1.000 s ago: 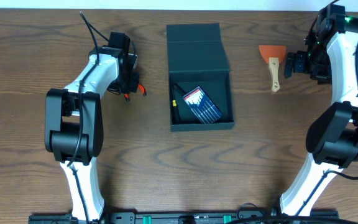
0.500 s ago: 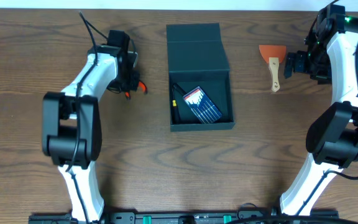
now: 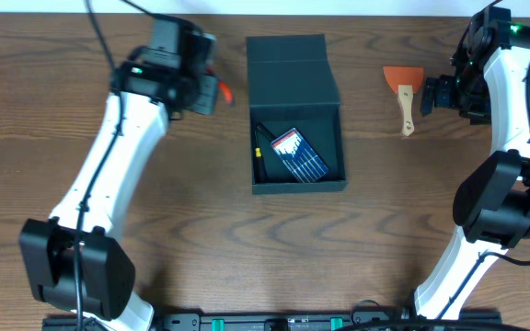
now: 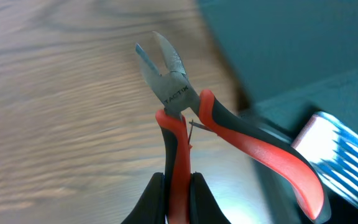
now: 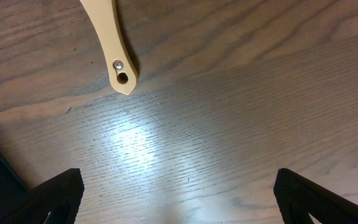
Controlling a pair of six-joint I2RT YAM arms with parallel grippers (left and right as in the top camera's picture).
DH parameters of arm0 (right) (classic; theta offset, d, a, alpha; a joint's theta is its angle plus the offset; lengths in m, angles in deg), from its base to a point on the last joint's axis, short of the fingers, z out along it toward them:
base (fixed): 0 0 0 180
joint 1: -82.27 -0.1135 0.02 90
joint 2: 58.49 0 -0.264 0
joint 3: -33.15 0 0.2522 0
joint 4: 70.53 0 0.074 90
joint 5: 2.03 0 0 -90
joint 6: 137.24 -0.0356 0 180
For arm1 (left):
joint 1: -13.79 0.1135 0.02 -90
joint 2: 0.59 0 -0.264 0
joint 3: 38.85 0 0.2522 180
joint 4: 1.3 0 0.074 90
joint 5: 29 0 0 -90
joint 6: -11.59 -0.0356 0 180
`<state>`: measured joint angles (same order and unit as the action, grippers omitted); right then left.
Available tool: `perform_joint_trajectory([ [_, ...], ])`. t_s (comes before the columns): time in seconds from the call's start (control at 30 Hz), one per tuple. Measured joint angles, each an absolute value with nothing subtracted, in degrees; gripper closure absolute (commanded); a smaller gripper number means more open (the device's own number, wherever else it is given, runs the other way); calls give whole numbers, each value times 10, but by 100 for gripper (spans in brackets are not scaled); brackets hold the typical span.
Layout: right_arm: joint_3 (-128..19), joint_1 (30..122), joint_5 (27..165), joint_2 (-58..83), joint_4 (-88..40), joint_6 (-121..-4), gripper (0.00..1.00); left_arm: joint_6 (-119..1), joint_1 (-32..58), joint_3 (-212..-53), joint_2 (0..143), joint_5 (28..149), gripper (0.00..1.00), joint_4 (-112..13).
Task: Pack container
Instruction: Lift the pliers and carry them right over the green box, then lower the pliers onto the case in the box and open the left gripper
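Note:
The container (image 3: 294,69) is a dark teal-grey square box in mid-table, its flap lid open toward the far side. Inside lie a blue-and-white packet (image 3: 298,154) and a dark tool. The box also shows in the left wrist view (image 4: 278,50). My left gripper (image 3: 212,92) is shut on one handle of red-and-black cutting pliers (image 4: 179,99), held above the table just left of the box. My right gripper (image 3: 428,95) is open and empty beside a scraper (image 3: 405,97) with an orange blade and a wooden handle (image 5: 107,37).
The wooden table (image 3: 385,239) runs under everything. The scraper lies at the far right, right of the box. A black rail runs along the table's front edge.
My left gripper has lifted the pliers off the table and carried them right, toward the box. The right arm has not moved.

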<state>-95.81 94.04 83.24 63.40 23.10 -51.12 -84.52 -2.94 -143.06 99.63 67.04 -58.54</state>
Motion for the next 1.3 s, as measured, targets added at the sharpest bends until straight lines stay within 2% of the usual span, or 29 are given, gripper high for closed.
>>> perform_joint_trajectory([
  [0.3, -958, 940, 832, 634, 231, -511, 1, -848, -175, -1431, 997, 683, 94, -559],
  [0.47, -958, 940, 832, 634, 231, -511, 1, -849, -221, -1431, 1006, 684, 94, -548],
  [1.07, -958, 940, 832, 634, 231, -511, 1, -849, -235, -1431, 1182, 683, 94, -570],
  [1.3, -958, 940, 832, 634, 231, -511, 1, -849, -235, -1432, 1195, 683, 94, -573],
])
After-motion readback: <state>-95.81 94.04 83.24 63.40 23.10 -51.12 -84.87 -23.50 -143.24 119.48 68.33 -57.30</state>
